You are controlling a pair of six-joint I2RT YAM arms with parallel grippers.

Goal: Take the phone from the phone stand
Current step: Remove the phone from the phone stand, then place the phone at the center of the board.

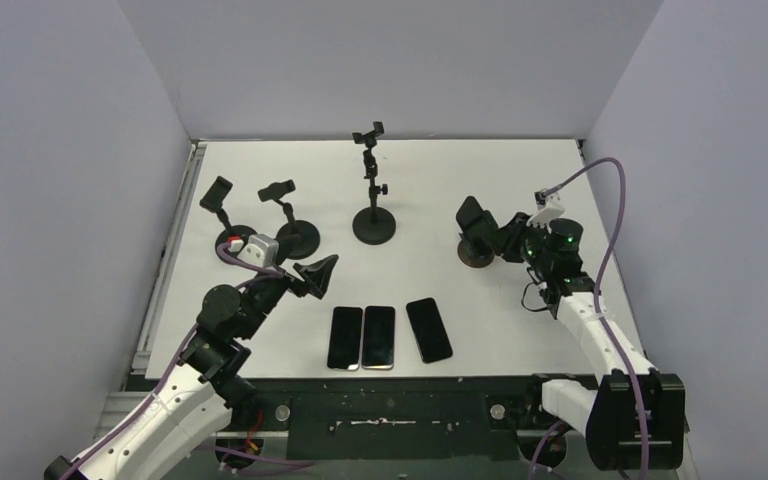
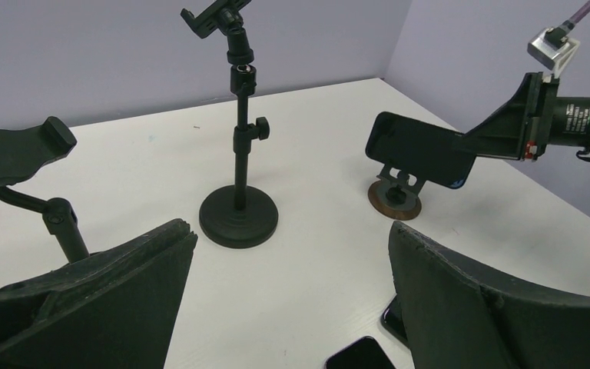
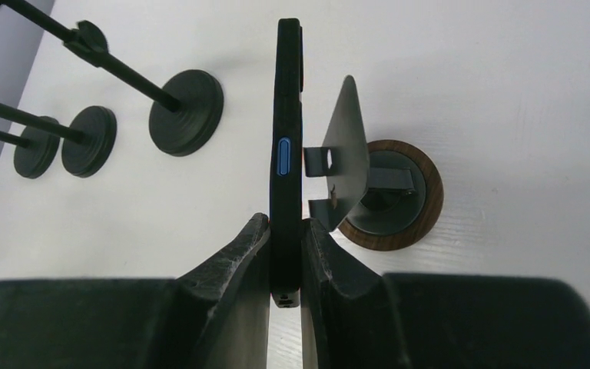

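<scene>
A black phone [image 1: 472, 220] stands on edge at the small phone stand with a round wooden base [image 1: 477, 257], right of the table's middle. My right gripper [image 1: 501, 238] is shut on the phone's near end. In the right wrist view the fingers [image 3: 285, 231] pinch the thin phone [image 3: 287, 115], which is next to the stand's metal backplate [image 3: 351, 146]; I cannot tell if it still rests on it. The left wrist view shows the phone [image 2: 419, 150] over the stand [image 2: 396, 201]. My left gripper [image 1: 322, 274] is open and empty above the table at the left [image 2: 292, 238].
Three dark phones lie flat side by side near the front edge [image 1: 345, 337] [image 1: 379, 337] [image 1: 428, 329]. A tall clamp stand with a round black base [image 1: 373, 190] is at the centre back. Two shorter clamp stands [image 1: 285, 215] [image 1: 222, 207] are at the left.
</scene>
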